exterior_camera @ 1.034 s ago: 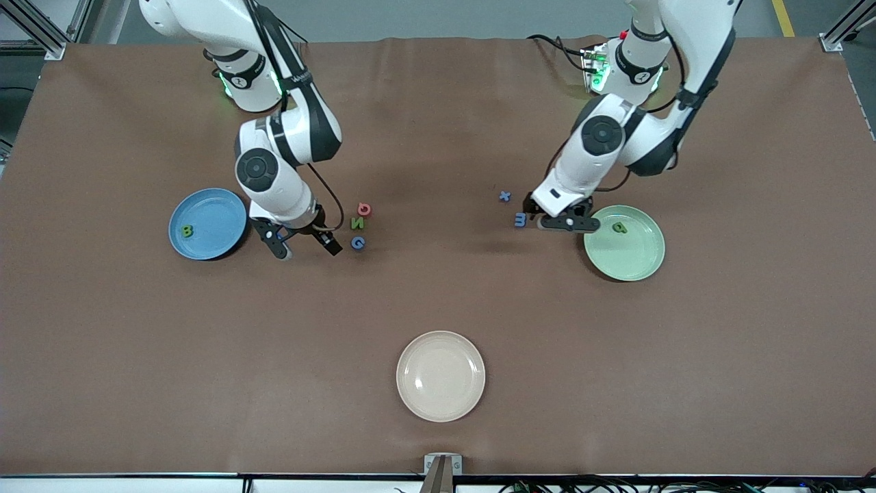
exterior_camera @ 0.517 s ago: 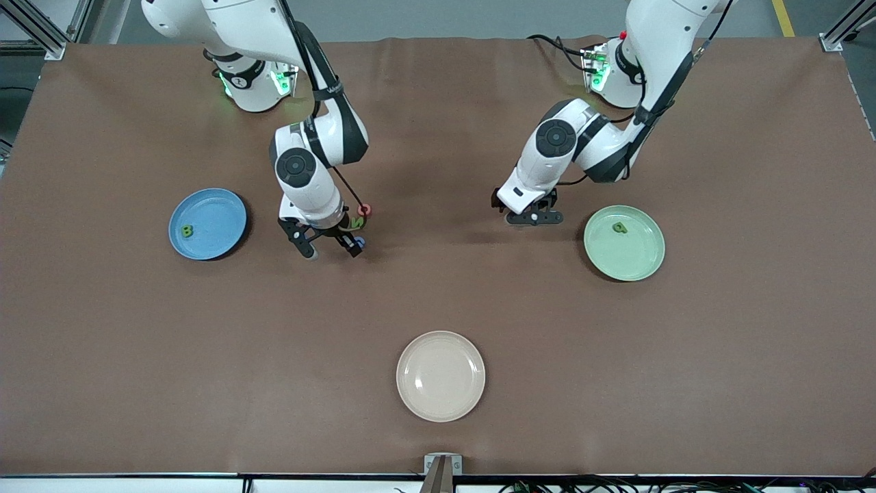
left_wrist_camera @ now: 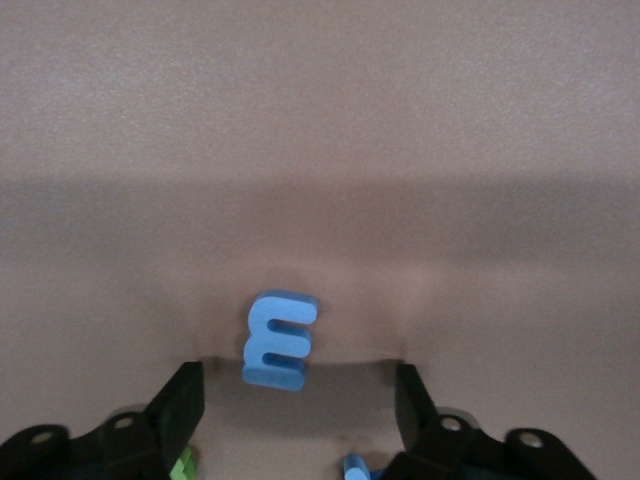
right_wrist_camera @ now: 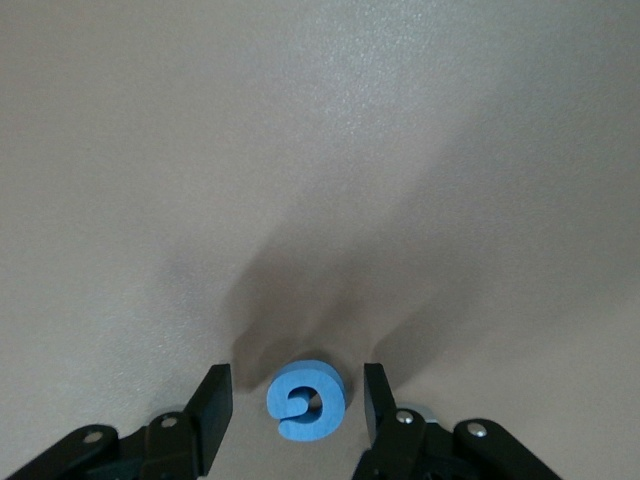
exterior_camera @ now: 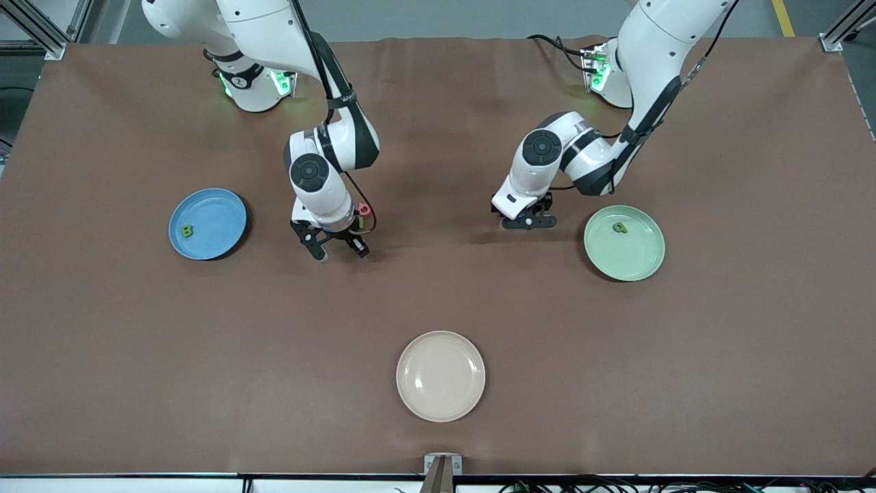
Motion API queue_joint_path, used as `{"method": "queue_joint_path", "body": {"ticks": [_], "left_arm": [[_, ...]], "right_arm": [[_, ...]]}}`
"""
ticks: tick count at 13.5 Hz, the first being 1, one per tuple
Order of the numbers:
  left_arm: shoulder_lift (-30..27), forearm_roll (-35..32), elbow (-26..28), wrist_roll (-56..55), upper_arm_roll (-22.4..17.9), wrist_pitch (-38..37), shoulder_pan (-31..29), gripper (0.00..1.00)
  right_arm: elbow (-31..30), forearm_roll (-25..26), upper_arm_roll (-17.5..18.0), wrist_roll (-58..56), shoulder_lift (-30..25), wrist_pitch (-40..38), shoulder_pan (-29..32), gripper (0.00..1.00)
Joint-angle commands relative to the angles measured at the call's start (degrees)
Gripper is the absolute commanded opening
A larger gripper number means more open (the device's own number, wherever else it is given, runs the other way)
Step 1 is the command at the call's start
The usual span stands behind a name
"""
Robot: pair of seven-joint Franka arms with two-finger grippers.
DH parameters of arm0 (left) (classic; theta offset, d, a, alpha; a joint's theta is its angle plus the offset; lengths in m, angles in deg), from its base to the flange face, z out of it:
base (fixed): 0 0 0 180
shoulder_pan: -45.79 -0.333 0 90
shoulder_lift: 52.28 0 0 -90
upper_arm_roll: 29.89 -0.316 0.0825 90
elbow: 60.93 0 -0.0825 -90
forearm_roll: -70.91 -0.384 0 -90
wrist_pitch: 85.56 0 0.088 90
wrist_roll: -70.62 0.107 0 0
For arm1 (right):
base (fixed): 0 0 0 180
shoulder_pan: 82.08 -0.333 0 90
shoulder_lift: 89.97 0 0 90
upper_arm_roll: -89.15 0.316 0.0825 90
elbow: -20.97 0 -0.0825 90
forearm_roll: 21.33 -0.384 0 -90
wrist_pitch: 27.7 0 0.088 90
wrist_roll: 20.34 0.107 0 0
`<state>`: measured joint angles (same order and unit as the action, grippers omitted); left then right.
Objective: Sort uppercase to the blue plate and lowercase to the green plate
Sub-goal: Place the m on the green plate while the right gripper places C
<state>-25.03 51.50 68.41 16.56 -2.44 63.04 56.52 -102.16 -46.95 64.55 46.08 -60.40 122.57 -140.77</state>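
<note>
The right gripper (exterior_camera: 339, 249) stood low over the brown table (exterior_camera: 616, 376), between the blue plate (exterior_camera: 207, 224) and the table's middle. In the right wrist view its jaws stood apart with the blue G (right_wrist_camera: 308, 401) lying flat on the table between them, a gap visible on each side; the letter was not yet gripped. The red letter (exterior_camera: 364, 209) showed just beside that arm's wrist, partly hidden. The green B (exterior_camera: 187, 231) lay in the blue plate. The left gripper (exterior_camera: 527, 222) stood low over the table, beside the green plate (exterior_camera: 624, 243) on the side toward the table's middle. In the left wrist view its jaws were apart and the blue m (left_wrist_camera: 279, 339) lay on the table just ahead of the fingertips, untouched. The green p (exterior_camera: 619, 227) lay in the green plate. A cream plate (exterior_camera: 441, 376) sat nearer the front camera, well apart from both arms.
</note>
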Motion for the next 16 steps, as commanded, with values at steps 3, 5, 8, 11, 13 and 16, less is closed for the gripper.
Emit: {"method": "queue_joint_path", "body": {"ticks": [3,5,8,11,13,16], "left_arm": [[2.36,-2.82,-2.86,-1.48,-0.46,0.12,0.18,0.69],[2.81,-4.49,-3.30,-1.39,-0.46,0.12,-0.26,0.56],[2.81,-4.50,-3.30,-1.48,-0.46,0.11,-0.44,0.36],[2.72,-4.50,-3.30,-1.57,-0.46,0.03,-0.70,0.21],[2.20,-4.59,-3.30,-3.49,-0.47,-0.15,-1.32,0.14],[-0.96,-4.59,-2.52,-3.16,-0.20,-0.50,-3.42,0.12]], "right_arm": [[0.69,-1.79,-0.19,0.74,2.06,1.70,-1.95,0.51],[0.69,-1.79,-0.28,0.65,1.98,1.35,-1.95,0.27],[0.34,-1.62,-0.37,-0.75,1.63,0.55,-1.34,0.00],[-0.18,-1.44,-4.82,-8.02,-2.40,-9.25,-1.25,0.00],[-2.54,-0.13,-10.09,-15.30,-6.44,-14.37,-2.04,0.00],[-8.00,7.40,-18.36,-25.69,-14.26,-16.93,-2.04,0.00]]}}
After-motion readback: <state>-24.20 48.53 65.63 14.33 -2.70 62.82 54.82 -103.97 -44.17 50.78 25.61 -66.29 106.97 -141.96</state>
